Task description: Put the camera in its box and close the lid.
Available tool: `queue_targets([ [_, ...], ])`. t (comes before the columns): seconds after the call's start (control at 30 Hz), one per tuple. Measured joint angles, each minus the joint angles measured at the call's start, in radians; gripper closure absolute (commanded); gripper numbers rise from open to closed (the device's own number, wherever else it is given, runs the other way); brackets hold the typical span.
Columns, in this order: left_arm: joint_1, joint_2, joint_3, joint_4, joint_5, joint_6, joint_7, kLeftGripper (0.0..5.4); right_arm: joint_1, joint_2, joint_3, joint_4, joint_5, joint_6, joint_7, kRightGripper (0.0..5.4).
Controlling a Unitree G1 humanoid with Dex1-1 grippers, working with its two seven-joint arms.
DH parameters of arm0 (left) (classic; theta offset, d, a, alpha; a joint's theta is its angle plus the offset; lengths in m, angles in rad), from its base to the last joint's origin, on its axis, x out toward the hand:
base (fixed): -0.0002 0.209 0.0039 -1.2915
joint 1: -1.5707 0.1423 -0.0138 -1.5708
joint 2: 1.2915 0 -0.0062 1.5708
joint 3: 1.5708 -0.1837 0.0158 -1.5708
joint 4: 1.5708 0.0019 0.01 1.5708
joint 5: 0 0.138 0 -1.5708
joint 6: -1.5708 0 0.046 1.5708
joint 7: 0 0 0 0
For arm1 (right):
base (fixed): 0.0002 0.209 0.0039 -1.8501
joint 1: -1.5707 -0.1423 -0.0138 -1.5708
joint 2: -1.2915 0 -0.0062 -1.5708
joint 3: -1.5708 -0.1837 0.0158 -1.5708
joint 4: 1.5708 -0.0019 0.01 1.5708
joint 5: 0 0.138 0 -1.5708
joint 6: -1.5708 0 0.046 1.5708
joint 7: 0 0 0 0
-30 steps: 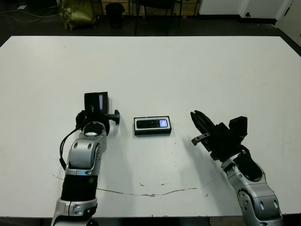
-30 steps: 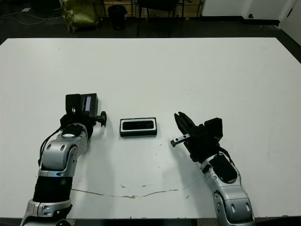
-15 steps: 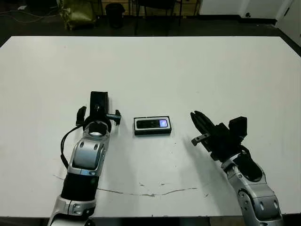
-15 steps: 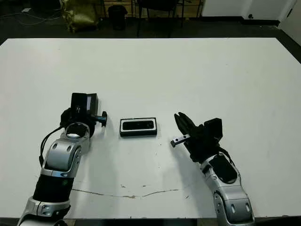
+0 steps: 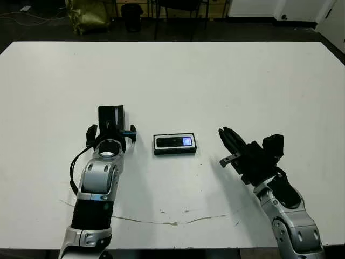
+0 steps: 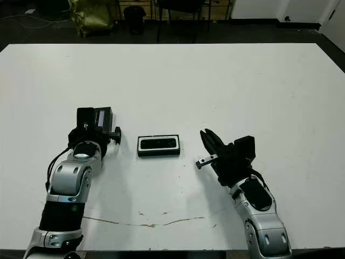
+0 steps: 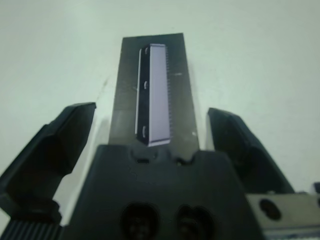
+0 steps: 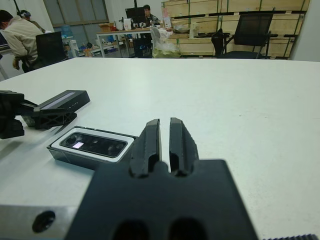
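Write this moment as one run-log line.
slim black camera: in white-lined box | striped black lid: on table, between left gripper fingers | right gripper: shut, idle

You look down on a white counter (image 5: 226,81) that fills most of the view; near its 6 o'clock edge it carries a thin dark crack line (image 5: 178,221). Beyond its 12 o'clock edge the floor is dark, with an olive sack (image 5: 89,15) at 11 o'clock. Across the room stand wooden pallets (image 8: 240,20), a black office chair (image 8: 248,34) and a seated person (image 8: 19,37).
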Motion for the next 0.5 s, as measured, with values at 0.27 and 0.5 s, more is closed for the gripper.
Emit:
queue_targets([
  [0.27,-0.017,-0.02,0.016,0.026,-0.01,-0.003,0.017,0.24,0.002,0.0,-0.001,-0.003,0.0,0.01,-0.001,5.4],
  [0.5,-0.011,-0.021,-0.023,0.06,0.043,-0.076,0.078,1.85,0.003,0.0,-0.002,0.0,0.0,0.009,-0.001,5.4],
])
